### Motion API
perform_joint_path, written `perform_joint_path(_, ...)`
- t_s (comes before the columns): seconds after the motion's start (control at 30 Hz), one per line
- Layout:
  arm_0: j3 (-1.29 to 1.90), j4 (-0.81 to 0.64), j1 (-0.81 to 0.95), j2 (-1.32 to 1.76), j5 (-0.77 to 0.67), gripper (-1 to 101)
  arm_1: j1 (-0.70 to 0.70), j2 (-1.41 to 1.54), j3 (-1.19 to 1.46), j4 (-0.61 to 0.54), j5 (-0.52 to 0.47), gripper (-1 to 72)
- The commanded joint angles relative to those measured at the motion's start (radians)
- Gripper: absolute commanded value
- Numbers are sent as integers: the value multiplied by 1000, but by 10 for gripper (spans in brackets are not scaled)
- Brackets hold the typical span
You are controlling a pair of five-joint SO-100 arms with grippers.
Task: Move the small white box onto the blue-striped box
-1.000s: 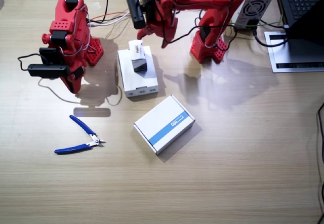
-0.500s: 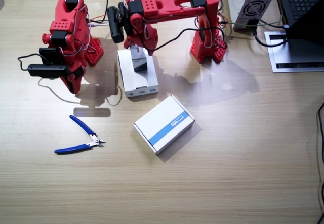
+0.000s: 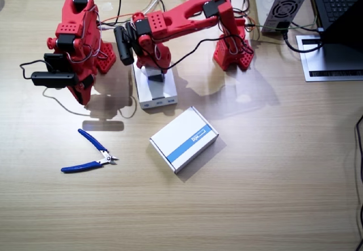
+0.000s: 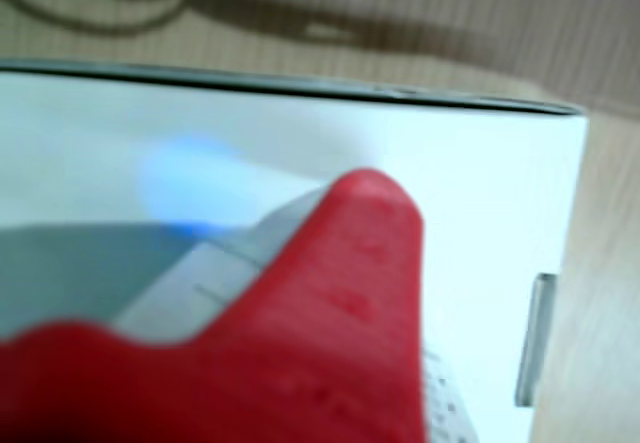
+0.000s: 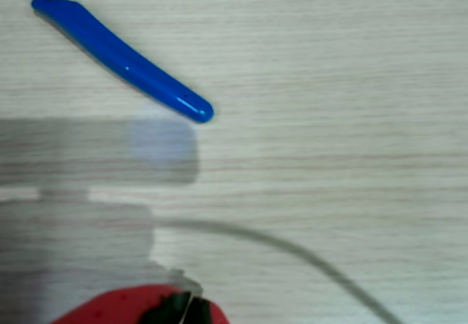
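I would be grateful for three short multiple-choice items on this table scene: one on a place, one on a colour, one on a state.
1. The right gripper is over:
A the plain white box
B the blue-striped box
C the cutters

2. The cutters' handles are:
A red
B blue
C black

3. The top of the blue-striped box is:
A carrying the small white box
B bare
C under the right arm

Answers: 1 A, the gripper hangs above that box; 2 B, both handles show blue; 3 B, nothing lies on it.
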Motion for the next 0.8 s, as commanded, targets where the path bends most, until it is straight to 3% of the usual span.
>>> perform_joint_path(0.0,-21,-25,-55,3,51,388,41,28,-17,31,-26,1)
perform_joint_path(0.43,-18,104,-38,61,58,220,41,28,-17,31,-26,1)
perform_joint_path(0.77,-72,179,-146,179,98,198,41,28,-17,31,-26,1)
